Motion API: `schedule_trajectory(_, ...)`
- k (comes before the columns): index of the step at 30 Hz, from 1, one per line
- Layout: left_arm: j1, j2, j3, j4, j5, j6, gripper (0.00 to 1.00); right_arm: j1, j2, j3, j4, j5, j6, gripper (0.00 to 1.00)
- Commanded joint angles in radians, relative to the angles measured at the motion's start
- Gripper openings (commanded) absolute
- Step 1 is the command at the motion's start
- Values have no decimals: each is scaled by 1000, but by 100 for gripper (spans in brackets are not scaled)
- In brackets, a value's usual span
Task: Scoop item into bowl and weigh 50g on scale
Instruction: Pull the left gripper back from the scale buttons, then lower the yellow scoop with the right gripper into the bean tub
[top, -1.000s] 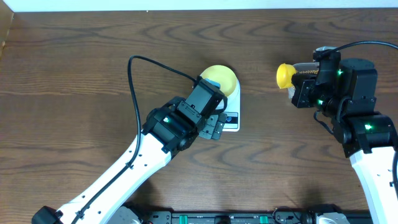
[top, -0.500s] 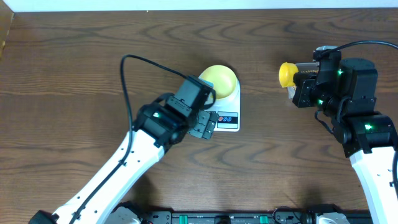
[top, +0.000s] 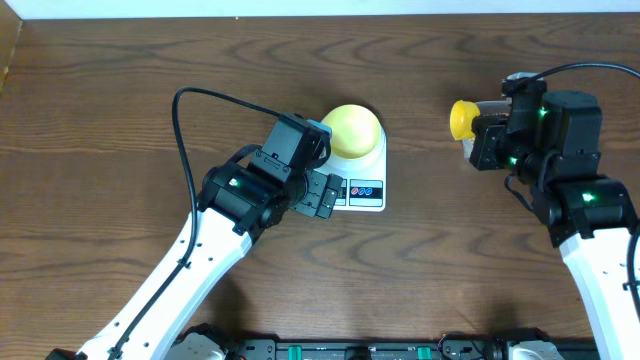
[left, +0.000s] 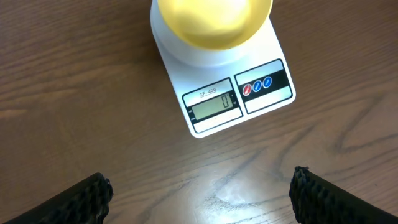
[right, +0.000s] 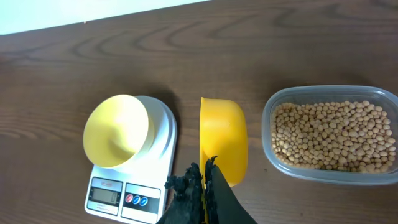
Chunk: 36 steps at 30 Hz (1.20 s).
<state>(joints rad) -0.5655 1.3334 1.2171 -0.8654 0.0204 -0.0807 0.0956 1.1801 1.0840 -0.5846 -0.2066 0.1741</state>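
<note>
The pale-yellow bowl (top: 352, 129) stands empty on the white scale (top: 366, 192). In the left wrist view the bowl (left: 211, 22) is at the top, and the display of the scale (left: 239, 102) reads zero. My left gripper (left: 202, 190) hangs open over bare wood in front of the scale, nothing between its fingers (left: 84, 198). My right gripper (right: 204, 177) is shut on the handle of a bright yellow scoop (right: 222, 140), which is held on edge between the bowl (right: 118, 138) and the tub. The beans (right: 333, 135) fill that tub.
The clear plastic tub (right: 268, 124) sits right of the scoop in the right wrist view; from overhead the right arm (top: 560, 150) hides most of it. The scoop (top: 461, 119) shows right of the scale. A black cable (top: 190, 130) loops over the left arm.
My left arm has drawn back to the left, its open gripper moving off the scale's front edge. The right arm and scoop have stayed put.
</note>
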Motion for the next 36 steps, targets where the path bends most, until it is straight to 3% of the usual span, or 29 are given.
schedule_trajectory(1, 4, -8, -3, -2, -13, 10, 93, -5, 5, 21, 9, 18, -18, 1)
schedule_trajectory(21, 4, -8, -3, -2, -13, 9, 93, -4, 6, 21, -113, 0, -78, 1)
schedule_trajectory(36, 4, -8, -3, -2, -13, 10, 94, -4, 7, 21, -111, 73, -86, 1)
